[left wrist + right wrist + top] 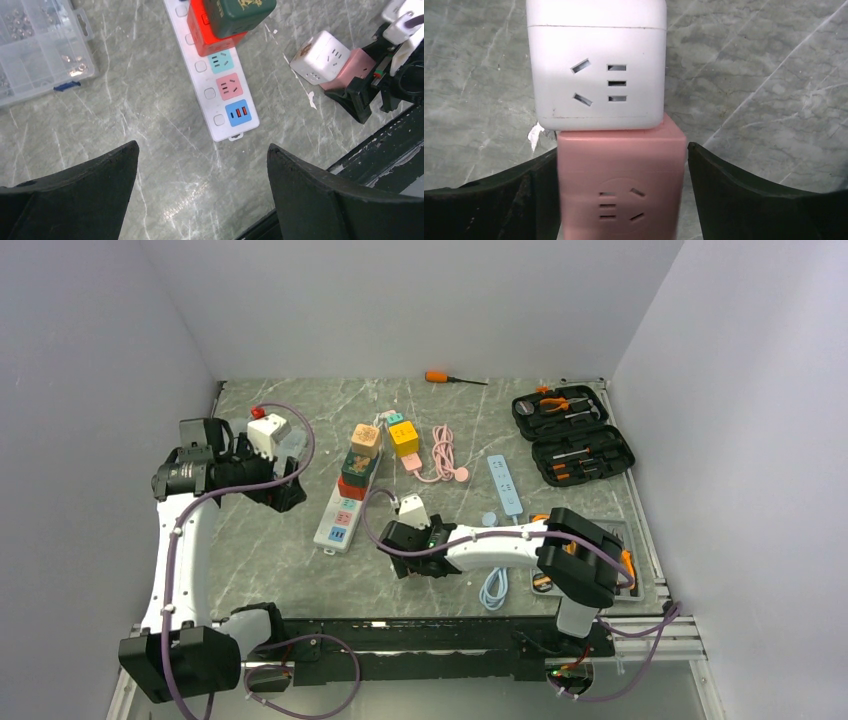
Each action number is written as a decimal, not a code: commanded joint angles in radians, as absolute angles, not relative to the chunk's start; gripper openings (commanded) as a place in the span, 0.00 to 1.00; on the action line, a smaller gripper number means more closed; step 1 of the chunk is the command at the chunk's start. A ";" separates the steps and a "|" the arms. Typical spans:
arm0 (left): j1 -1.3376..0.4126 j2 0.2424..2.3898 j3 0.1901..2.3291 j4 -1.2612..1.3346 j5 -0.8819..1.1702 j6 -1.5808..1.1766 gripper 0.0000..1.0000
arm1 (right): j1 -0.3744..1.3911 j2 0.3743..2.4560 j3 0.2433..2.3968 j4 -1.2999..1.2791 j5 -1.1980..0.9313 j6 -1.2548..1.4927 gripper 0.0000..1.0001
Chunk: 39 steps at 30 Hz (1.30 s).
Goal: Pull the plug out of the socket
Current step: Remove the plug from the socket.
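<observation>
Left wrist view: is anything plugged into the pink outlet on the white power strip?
No, the pink outlet on the white power strip shows bare slots; the red cube sits farther up the strip.

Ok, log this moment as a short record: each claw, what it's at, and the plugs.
left claw: open, holding nothing, above the table
below it: power strip, USB end nearest
in the strip: red block, green block
right claw: one finger on each side of the pink cube; can't tell if it grips
pink cube: butted against the white cube, not yet apart
</observation>
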<state>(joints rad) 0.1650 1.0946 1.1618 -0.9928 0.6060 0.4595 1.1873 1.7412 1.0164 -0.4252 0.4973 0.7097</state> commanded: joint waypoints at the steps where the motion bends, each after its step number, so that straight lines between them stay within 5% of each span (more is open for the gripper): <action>1: 0.170 1.044 1.145 -0.961 0.682 0.503 1.00 | 1.191 1.721 1.003 -0.414 0.536 0.690 0.74; 5: 0.158 0.949 1.054 -0.910 0.778 0.587 0.99 | 1.188 1.633 0.997 -0.386 0.553 0.624 0.31; 8: 0.156 0.915 1.039 -0.942 0.831 0.709 0.99 | 1.181 1.553 1.000 -0.351 0.519 0.548 0.18; 24: 0.143 0.359 0.806 -1.057 1.183 1.755 0.99 | 1.049 1.256 1.209 -0.433 -0.111 0.325 0.11; 26: 0.144 0.303 0.752 -1.093 1.184 1.952 0.93 | 1.041 1.259 1.242 -0.448 -0.152 0.322 0.11; 39: 0.144 0.277 0.689 -0.939 1.330 2.127 0.99 | 1.032 1.416 1.420 -0.596 -0.207 0.269 0.05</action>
